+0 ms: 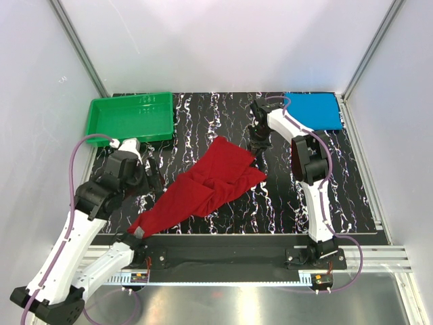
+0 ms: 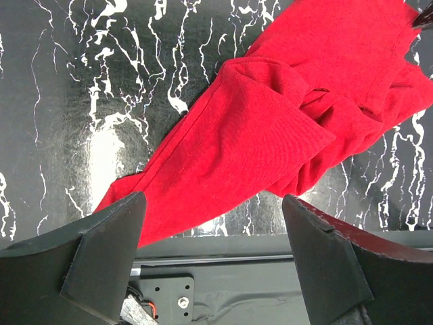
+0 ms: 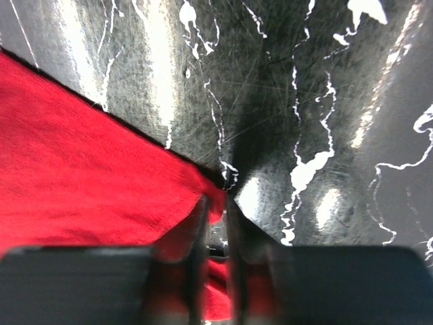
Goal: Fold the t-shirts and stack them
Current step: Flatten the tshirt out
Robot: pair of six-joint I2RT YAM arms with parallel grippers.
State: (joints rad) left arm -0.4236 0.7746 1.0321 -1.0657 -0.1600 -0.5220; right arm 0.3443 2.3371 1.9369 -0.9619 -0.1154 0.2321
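The deep red t-shirt (image 1: 210, 183) lies crumpled in a diagonal band across the black marbled table, from the near left toward the middle. The blue t-shirt (image 1: 312, 110) is a neat folded rectangle at the far right corner. My right gripper (image 1: 258, 145) is down at the red shirt's far right corner. In the right wrist view its jaws (image 3: 216, 203) are nearly together, pinching that corner of red cloth (image 3: 81, 176). My left gripper (image 1: 152, 179) hovers open by the shirt's left side. In the left wrist view its fingers (image 2: 213, 200) are wide apart with nothing between them, above the red shirt (image 2: 270, 135).
A green plastic tray (image 1: 128, 120) sits at the far left corner of the table. White walls with metal posts enclose the back and sides. The arms' base rail (image 1: 223, 257) runs along the near edge.
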